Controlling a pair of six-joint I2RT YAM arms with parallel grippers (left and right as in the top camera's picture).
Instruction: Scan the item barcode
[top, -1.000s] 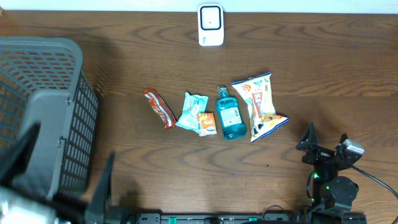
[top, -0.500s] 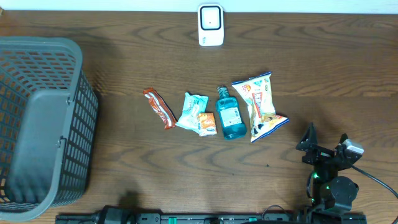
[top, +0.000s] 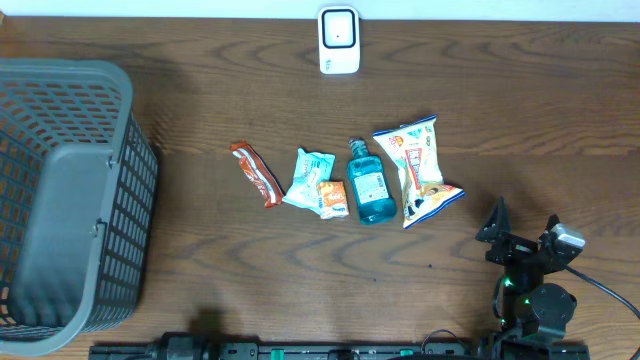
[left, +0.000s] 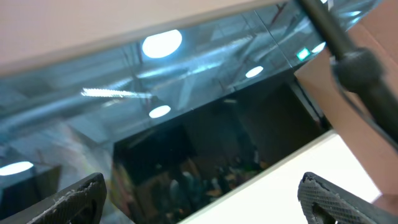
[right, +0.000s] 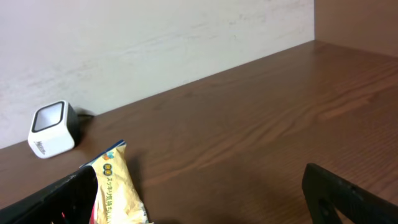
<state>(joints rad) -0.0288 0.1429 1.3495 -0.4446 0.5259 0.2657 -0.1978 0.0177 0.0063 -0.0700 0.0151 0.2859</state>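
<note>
Nearest me, the right gripper (top: 525, 232) stands at the near edge with its jaws spread wide and nothing between them. The left gripper (left: 202, 198), tipped up toward the ceiling lights (left: 161, 43), gapes just as wide and holds nothing. Mid-tabletop (top: 500, 110) a red-orange snack bar wrapper (top: 257, 173), pale mint packet (top: 308, 175), small orange packet (top: 332, 199), blue mouthwash bottle (top: 369, 186) and yellow-and-white crisp bag (top: 420, 170) lie in a row. Left of them the grey slatted plastic basket (top: 125, 210) shows its bare floor, and farthest off sits the white box-shaped barcode scanner (top: 339, 40).
</note>
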